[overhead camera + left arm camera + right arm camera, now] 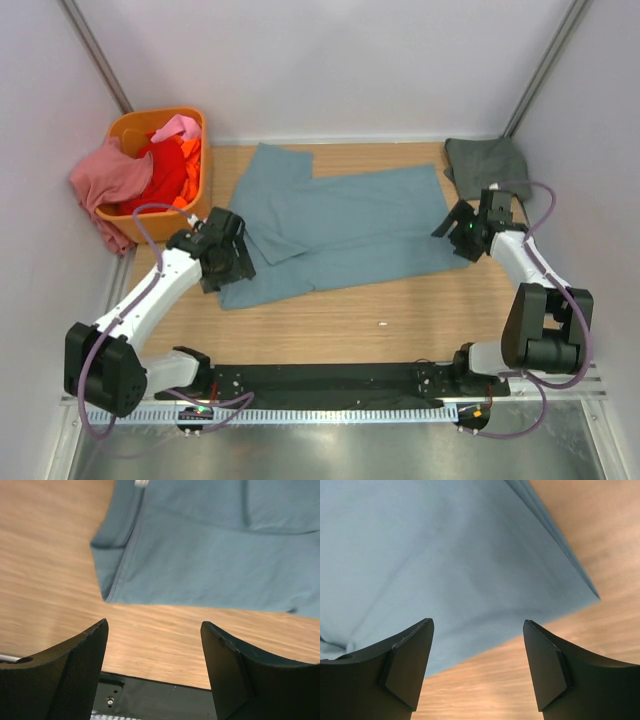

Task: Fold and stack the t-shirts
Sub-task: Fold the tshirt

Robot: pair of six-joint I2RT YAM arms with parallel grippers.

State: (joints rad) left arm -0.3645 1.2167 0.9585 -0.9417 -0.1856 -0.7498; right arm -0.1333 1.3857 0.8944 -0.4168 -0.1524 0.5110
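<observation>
Left pincer (224, 252): black two-finger jaws spread wide with nothing between them, above the near-left corner of the large dusty blue-teal cloth t-shirt (350, 235).
Left wrist view: the fingertips (95, 635) frame bare light wooden table (50, 570); the shirt's hem and a sleeve edge lie just beyond.
Right pincer (460, 228): spread wide as well, gripping nothing, at the same shirt's right edge.
Right wrist view: blue-teal cloth fills the space past the fingers (417, 640), and its corner ends on wood to the right.
Blue-teal shirt: spread mostly flat across the middle of the table, its left part folded over itself.
Dark grey-green cloth t-shirt (487, 165): folded flat in the far right corner, apart from the blue one.
Orange plastic basket (130, 125): far left corner, on the table.
Basket contents: a red cloth shirt (160, 172) and an orange cloth shirt (191, 158) heaped inside; a pink cloth shirt (110, 178) drapes over the left rim.
</observation>
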